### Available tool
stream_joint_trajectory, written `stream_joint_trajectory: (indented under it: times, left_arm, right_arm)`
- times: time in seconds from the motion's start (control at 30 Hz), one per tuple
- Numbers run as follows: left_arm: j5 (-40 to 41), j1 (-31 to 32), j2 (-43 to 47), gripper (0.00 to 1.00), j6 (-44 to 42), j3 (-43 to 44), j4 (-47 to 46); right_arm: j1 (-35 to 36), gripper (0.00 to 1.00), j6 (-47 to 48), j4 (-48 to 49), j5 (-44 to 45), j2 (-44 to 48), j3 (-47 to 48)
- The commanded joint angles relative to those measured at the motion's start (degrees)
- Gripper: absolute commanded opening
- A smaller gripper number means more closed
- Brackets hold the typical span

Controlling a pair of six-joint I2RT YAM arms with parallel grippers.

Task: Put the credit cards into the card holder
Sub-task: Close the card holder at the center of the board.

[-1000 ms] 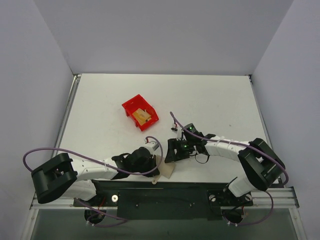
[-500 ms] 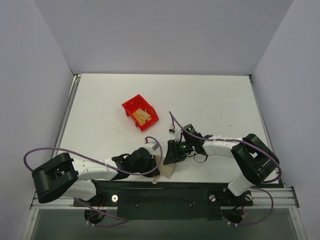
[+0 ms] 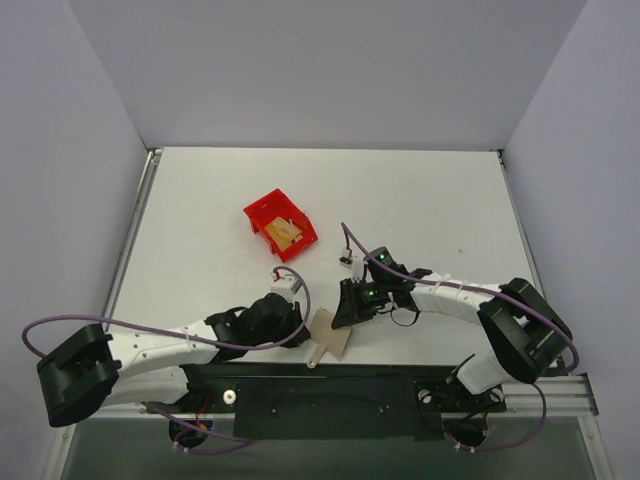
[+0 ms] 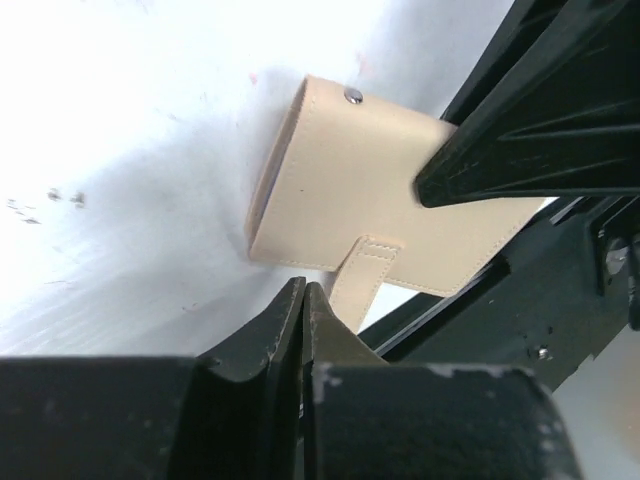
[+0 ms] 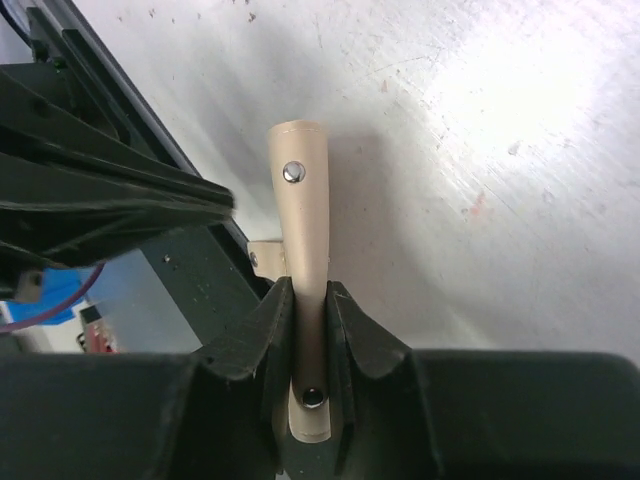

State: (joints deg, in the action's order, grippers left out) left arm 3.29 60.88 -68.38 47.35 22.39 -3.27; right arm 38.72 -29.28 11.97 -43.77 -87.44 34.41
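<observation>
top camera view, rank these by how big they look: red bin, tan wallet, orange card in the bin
1. red plastic bin: clearly largest.
2. beige-tan folding wallet.
3. orange-yellow flat card lying in the bin: smallest as seen, but only part of it shows, so its rank against the wallet is unsure.

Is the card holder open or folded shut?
Folded shut: the card holder shows only its tan outside, and the right gripper pinches it edge-on as one slim slab.
</observation>
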Motion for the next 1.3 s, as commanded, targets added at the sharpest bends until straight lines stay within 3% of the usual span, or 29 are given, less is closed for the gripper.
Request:
stream_joint_trajectory:
  times: [0.0, 0.17, 0.37, 0.5, 0.67, 0.83, 1.17, 1.27]
  left_arm:
    - [7.8, -0.8, 11.5, 0.13, -1.0, 5.6, 9.1]
    - [10.8, -2.2, 17.3, 0.19, -2.9, 7.6, 14.2]
    - [8.6, -4.8, 18.1, 0.19, -3.1, 6.7, 14.5]
    - [7.9, -5.2, 17.7, 0.17, -3.0, 5.9, 13.5]
    - [7.7, -5.8, 17.7, 0.16, -2.9, 5.4, 13.4]
    - [7.3, -6.3, 17.9, 0.15, -2.9, 4.8, 13.4]
    - [7.3, -7.3, 18.1, 0.15, -2.4, 3.6, 13.2]
    - [7.2, -7.4, 17.8, 0.15, -2.4, 3.5, 12.9]
  right_arm:
    - [0.2, 0.00, 4.0, -11.3, 8.9, 7.5, 4.1]
    - [0.0, 0.00, 6.5, -24.8, 26.1, 17.1, 8.6]
    - [0.3, 0.00, 8.4, -36.2, 47.9, 21.5, 14.4]
    - [1.6, 0.00, 9.5, -39.8, 57.4, 19.4, 16.6]
    - [9.4, 0.00, 8.3, -41.8, 71.8, 11.8, 19.5]
    - [14.3, 0.00, 4.1, -42.0, 77.2, 4.9, 21.1]
    - [20.7, 0.00, -0.5, -34.7, 76.6, 0.5, 19.9]
    - [21.7, 0.17, -0.5, -31.8, 74.6, -0.9, 20.1]
